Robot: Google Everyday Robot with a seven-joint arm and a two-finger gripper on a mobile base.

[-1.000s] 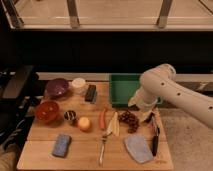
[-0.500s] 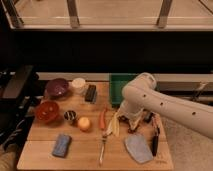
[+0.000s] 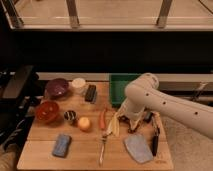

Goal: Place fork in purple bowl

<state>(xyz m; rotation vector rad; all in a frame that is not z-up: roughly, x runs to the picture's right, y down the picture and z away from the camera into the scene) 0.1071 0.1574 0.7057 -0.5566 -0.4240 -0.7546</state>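
Now — gripper [image 3: 131,125] above wooden table [image 3: 82,152] — dark wall [image 3: 100,55] behind.

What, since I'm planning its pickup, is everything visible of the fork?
The fork is slim, silvery and metallic-looking, lying flat on the wooden board near its front edge, pointing roughly away from the camera. Its far end lies close to the carrot and banana; contact cannot be told. The gripper hovers beside the banana, clear of the fork.
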